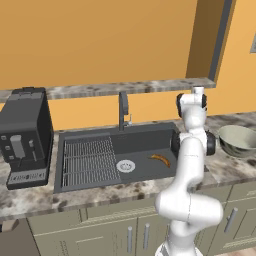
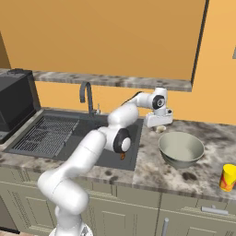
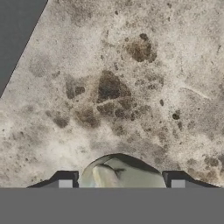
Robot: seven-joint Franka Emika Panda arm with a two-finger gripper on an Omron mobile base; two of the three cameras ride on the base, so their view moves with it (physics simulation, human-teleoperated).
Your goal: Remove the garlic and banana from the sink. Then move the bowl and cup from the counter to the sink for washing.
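My gripper [image 2: 160, 125] hangs low over the marble counter just right of the sink [image 1: 145, 145], its jaws closed around the whitish garlic [image 3: 122, 173], which fills the gap between the fingertips. From the right base view the garlic [image 2: 161, 129] sits right under the hand, at or just above the stone. The orange-yellow banana [image 1: 160, 159] lies on the basin floor right of the drain, and a bit of the banana [image 2: 122, 156] peeks out behind my elbow. The grey bowl [image 2: 181, 148] stands on the counter beside the hand. The yellow cup [image 2: 228, 177] is at the far right.
A black coffee machine [image 1: 25, 135] stands left of the sink. The dark faucet [image 1: 123, 110] rises behind the basin, and a wire rack [image 1: 89, 161] covers its left half. A stone ledge [image 1: 125, 89] runs along the orange wall. The sink's dark corner [image 3: 13, 30] lies close to the hand.
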